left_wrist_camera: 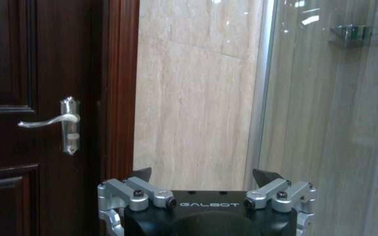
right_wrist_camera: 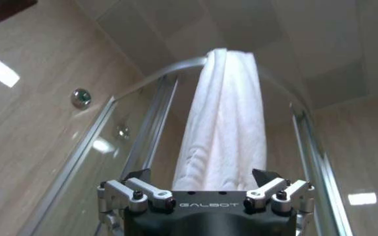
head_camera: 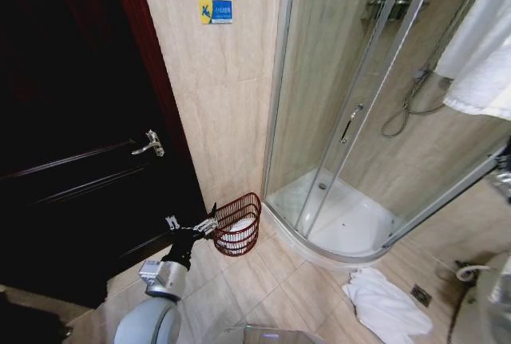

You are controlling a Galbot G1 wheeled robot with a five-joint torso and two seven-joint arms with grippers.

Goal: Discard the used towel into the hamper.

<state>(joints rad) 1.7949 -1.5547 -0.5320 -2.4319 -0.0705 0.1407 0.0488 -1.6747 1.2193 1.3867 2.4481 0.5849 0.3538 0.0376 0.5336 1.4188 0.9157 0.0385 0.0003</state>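
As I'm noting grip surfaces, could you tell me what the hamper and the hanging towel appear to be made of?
The hamper looks like thin metal wire with a dark reddish-brown coating: the floor shows through its open weave. The hanging towel, draped over the shower rail, looks like white terry cloth, with soft folds and a nubby surface.

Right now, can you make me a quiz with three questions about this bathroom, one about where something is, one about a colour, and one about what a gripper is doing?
1. Where is the hamper?
A. On the floor between the door and the shower
B. Inside the shower
C. Hanging on the door handle

2. What colour is the towel hanging over the shower rail?
A. Blue
B. White
C. Red

3. How are the right gripper's fingers?
A. Shut on a towel
B. Shut on the rail
C. Open, holding nothing

Answers: 1 A, it stands by the wall beside the dark door. 2 B, it is plain white. 3 C, the fingertips stand apart below the towel.
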